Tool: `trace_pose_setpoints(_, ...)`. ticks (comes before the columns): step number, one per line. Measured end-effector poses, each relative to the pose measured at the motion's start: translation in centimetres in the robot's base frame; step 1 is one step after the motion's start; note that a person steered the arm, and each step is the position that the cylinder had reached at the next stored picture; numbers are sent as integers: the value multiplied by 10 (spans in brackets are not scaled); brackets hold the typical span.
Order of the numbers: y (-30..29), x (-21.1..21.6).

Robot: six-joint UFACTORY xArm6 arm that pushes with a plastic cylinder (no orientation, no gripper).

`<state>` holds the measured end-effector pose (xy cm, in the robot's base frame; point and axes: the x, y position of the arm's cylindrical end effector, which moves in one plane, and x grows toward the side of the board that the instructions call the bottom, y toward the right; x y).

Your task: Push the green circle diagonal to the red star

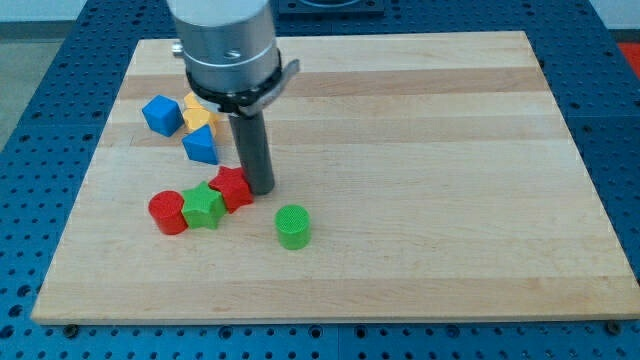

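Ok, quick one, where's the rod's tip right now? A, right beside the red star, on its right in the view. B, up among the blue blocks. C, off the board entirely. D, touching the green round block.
A: my tip sits right against the view's right side of the red star, while the green circle stands apart, lower and to the view's right, and the blue blocks lie higher up.
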<state>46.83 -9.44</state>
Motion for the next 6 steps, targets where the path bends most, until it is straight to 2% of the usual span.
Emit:
trace_pose_setpoints(1,11,-1)
trace_pose_setpoints(2,86,17)
trace_pose_setpoints(3,140,88)
trace_pose_setpoints(4,136,130)
trace_pose_setpoints(5,111,134)
trace_pose_setpoints(6,71,106)
